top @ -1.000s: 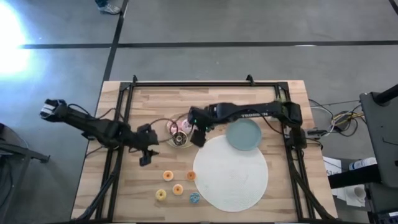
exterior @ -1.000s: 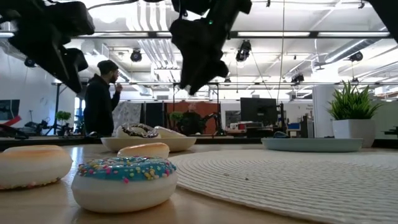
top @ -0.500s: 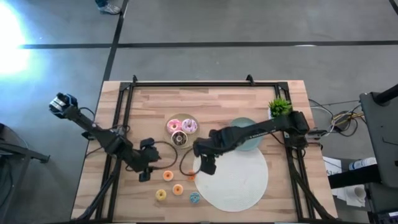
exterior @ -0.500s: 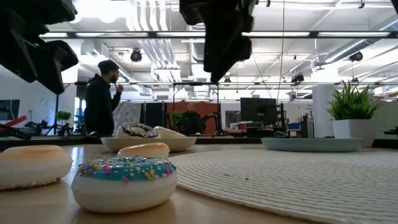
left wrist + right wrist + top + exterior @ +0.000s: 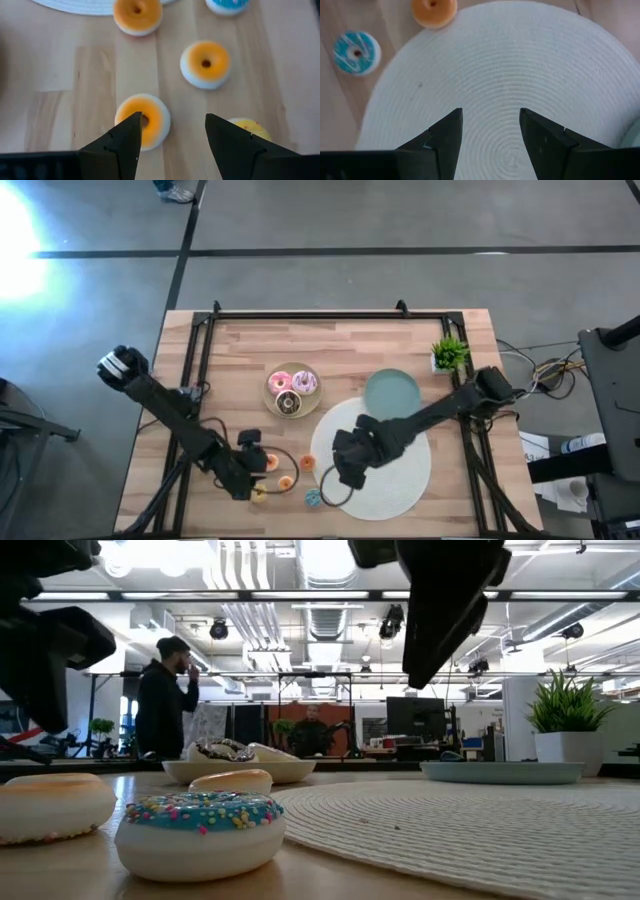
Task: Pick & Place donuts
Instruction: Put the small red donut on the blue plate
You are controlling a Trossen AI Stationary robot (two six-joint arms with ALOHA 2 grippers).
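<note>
Fingers of the left gripper (image 5: 171, 145) stand spread and empty above an orange mini donut (image 5: 144, 120) at the table's near left, other minis just beside. Right gripper (image 5: 487, 137), fingers parted and empty, hovers over the white mat (image 5: 520, 85). Three larger donuts (image 5: 292, 388) sit in a beige plate (image 5: 272, 397) farther back.

- In the left wrist view the yellow donut (image 5: 248, 129) sits half behind an end effector finger (image 5: 235, 145).
- The blue donut (image 5: 227, 4) is cut by the picture's edge.
- From above, the left end effector (image 5: 243, 477) covers part of the mini donuts.
</note>
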